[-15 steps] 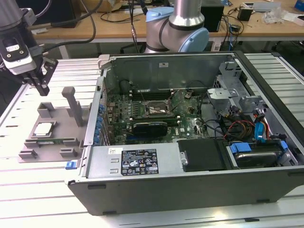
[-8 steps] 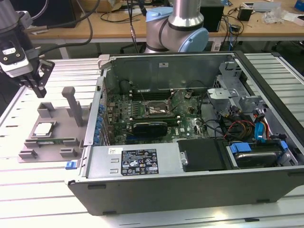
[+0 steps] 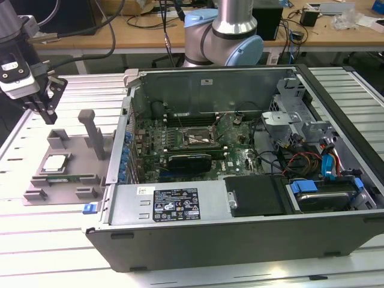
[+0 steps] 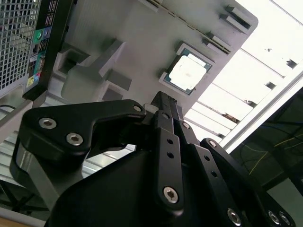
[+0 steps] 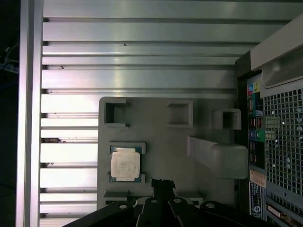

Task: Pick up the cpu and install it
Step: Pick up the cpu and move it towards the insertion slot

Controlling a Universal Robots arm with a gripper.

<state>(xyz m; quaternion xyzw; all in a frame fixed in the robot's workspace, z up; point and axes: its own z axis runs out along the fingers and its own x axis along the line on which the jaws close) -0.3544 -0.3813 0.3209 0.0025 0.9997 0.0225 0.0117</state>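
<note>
The cpu (image 3: pixel 55 163) lay flat, silvery metal top up, in a shallow square recess of the grey tray (image 3: pixel 78 161), which sat on the slatted metal table (image 3: pixel 42 240) just beside the open computer case (image 3: pixel 240 240), on the exterior view's left. Being near square, the chip had no marked long axis; in the first wrist view the cpu (image 5: pixel 125 164) had its edges running parallel to the edges of the tray (image 5: pixel 161 146), with a thin green border showing round the metal lid. In the second wrist view the cpu (image 4: pixel 189 72) sat in the same pocket, untilted. The gripper (image 3: pixel 47 108) hung in the air above the tray's far end, well apart from the chip, beside the tray's upright post (image 3: pixel 90 129). In both wrist views the gripper (image 5: pixel 162 183) (image 4: pixel 162 99) had its fingers clenched together with nothing between them. Inside the case, the motherboard socket (image 3: pixel 195 139) stood bare.
</note>
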